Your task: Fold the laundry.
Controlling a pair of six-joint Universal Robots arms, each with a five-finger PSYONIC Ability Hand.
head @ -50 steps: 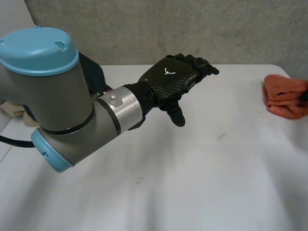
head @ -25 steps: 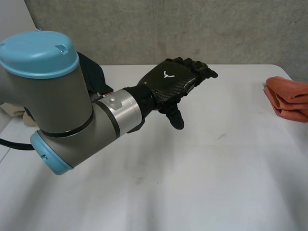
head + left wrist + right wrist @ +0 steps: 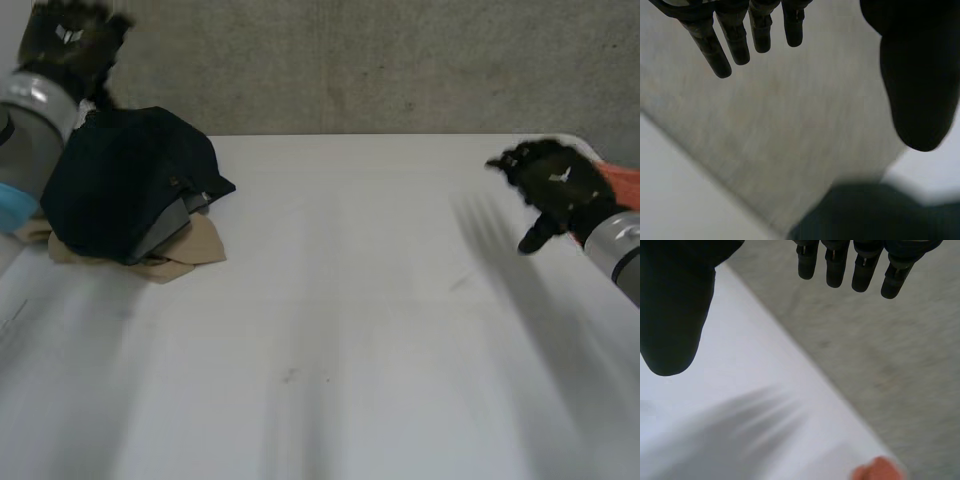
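Head view puts the left robot hand (image 3: 70, 40) high at the far left, above a dark blue garment (image 3: 120, 180) heaped on a beige cloth (image 3: 185, 255) at the far-left corner of the counter (image 3: 350, 300). The right robot hand (image 3: 552, 185) hovers at the far right, just in front of an orange cloth (image 3: 625, 183). Both robot hands are released, with fingers (image 3: 715, 50) straight, thumbs apart and nothing held.

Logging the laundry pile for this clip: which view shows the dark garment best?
The head view: the dark garment lies almost whole on a beige cloth at the table's left. The left wrist view catches a blurred part of it past the left robot hand. The right wrist view looks toward the orange cloth.
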